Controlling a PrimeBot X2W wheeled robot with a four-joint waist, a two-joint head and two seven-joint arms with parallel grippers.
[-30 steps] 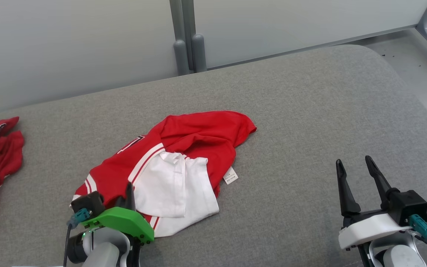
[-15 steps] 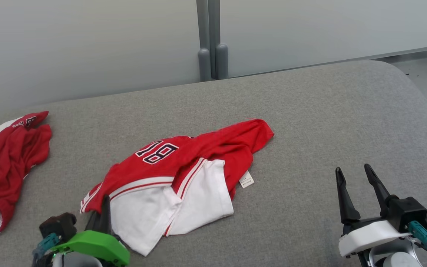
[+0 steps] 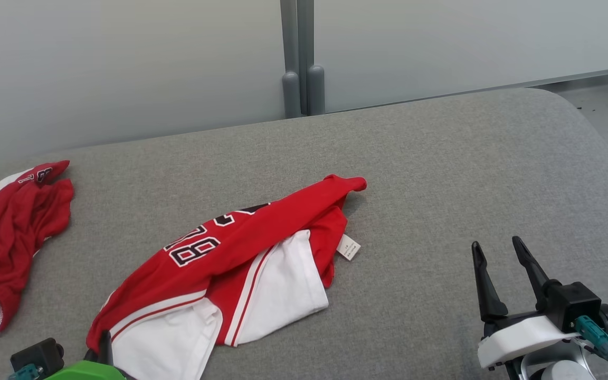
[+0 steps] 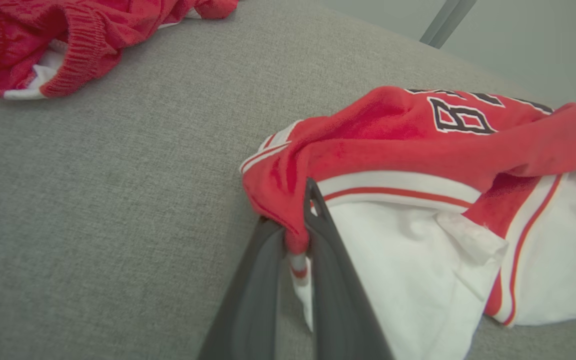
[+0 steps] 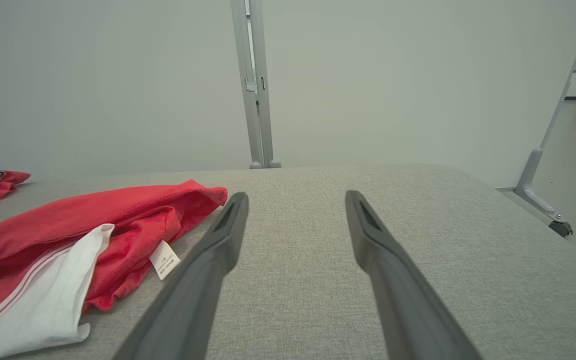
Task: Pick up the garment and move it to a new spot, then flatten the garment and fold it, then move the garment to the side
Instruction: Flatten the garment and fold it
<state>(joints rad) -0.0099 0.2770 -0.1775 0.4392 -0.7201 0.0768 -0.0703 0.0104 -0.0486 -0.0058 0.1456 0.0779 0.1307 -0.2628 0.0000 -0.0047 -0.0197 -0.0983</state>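
A red and white jersey (image 3: 240, 253) with black numbers lies crumpled on the grey cushioned surface (image 3: 441, 174), stretched from the middle toward the lower left. My left gripper (image 4: 295, 227) is shut on the jersey's (image 4: 418, 150) red near corner, the cloth pinched between its two dark fingers. In the head view the left gripper (image 3: 101, 343) is at the bottom edge, mostly cut off. My right gripper (image 3: 496, 258) stands open over bare cushion at the lower right, well clear of the jersey (image 5: 68, 235). Its fingers (image 5: 218, 240) hold nothing.
A second red garment (image 3: 8, 232) lies bunched at the cushion's left edge, and is also in the left wrist view as the second garment (image 4: 68, 30). A pale partition with a grey post (image 3: 296, 58) runs behind the cushion. Floor and a caster leg (image 5: 538, 190) lie to the right.
The left gripper has pulled the jersey's corner toward the lower left, stretching the cloth out and turning up its number. The camera shifted between the oldest frame and later ones. The right gripper barely moved.
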